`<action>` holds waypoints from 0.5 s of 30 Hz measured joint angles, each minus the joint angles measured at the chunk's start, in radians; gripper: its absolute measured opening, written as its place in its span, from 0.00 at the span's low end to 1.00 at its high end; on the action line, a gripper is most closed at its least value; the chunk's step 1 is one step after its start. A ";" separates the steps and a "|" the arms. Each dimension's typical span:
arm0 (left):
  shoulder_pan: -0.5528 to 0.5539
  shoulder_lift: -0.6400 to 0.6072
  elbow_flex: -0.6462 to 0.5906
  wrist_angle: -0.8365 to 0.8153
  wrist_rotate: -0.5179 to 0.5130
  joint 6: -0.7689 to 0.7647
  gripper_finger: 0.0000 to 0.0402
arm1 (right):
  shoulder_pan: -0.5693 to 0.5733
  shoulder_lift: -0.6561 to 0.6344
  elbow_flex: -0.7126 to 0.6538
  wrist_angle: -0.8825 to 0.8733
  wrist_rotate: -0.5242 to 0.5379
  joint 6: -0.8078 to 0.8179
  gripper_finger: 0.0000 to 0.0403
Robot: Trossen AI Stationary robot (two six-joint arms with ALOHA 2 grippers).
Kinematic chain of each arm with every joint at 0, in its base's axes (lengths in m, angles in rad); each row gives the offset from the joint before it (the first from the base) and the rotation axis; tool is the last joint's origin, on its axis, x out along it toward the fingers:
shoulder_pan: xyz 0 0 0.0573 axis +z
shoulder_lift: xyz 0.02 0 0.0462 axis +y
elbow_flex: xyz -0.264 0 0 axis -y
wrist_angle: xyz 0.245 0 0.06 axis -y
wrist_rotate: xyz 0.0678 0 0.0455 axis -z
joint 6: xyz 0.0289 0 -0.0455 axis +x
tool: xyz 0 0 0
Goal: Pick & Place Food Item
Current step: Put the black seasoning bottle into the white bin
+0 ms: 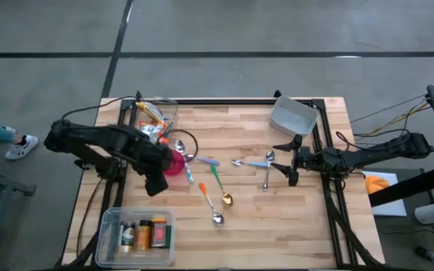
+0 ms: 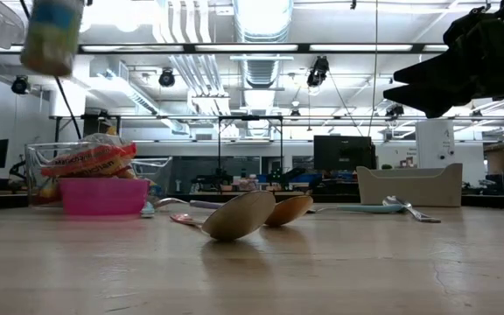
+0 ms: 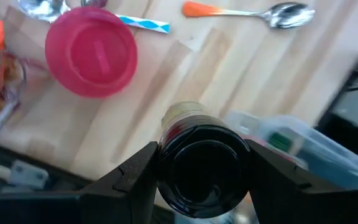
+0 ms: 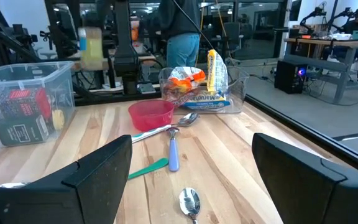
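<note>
1. Above the tabletop's left half, we see a small jar (image 3: 194, 163) with a dark lid clamped between the fingers of the left gripper (image 1: 157, 183), held clear of the wood (in the low view it hangs high, blurred).
2. Just beside it we find a pink bowl (image 1: 175, 162), resting on the tabletop.
3. At the near left corner sits a clear bin (image 1: 136, 233) with more jars and cans in it.
4. Behind the bowl, at the far left corner, a clear container (image 1: 155, 119) holds snack packets.
5. Around the middle we count several spoons (image 1: 218, 197), with coloured handles.
6. At the right edge we see the right gripper (image 1: 291, 159), fingers wide apart and holding nothing, near a grey tub (image 1: 293, 116) at the far right corner.
</note>
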 joint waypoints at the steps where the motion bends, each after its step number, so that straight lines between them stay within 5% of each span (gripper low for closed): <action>1: 0.000 0.000 0.032 -0.012 0.012 -0.016 0.50 | 0.000 0.000 0.000 0.000 0.000 -0.001 0.82; 15: -0.131 -0.119 0.123 -0.010 0.116 -0.542 0.50 | 0.000 0.000 0.000 -0.001 0.000 0.000 0.82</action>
